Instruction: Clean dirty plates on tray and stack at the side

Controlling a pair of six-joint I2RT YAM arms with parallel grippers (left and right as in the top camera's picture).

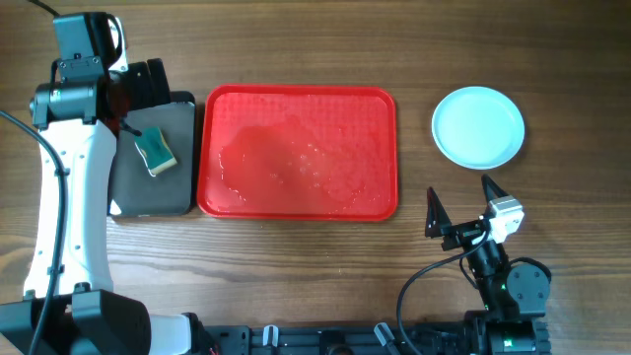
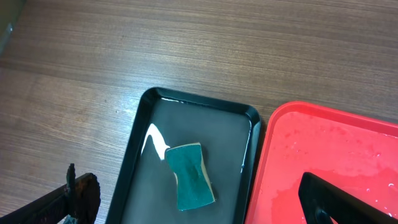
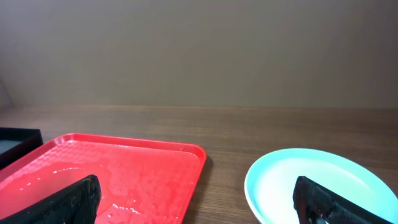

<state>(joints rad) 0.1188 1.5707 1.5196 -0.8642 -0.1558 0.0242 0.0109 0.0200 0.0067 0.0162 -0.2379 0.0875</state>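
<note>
The red tray lies in the middle of the table, wet, with no plates on it. It also shows in the left wrist view and the right wrist view. The pale aqua plates sit to the right of the tray as one round shape; I cannot tell how many are stacked. They show in the right wrist view. My right gripper is open and empty, near the table's front edge below the plates. My left gripper is open and empty above the black tray.
A black tray lies left of the red tray and holds a green-and-yellow sponge, also seen in the left wrist view. The left arm runs along the table's left side.
</note>
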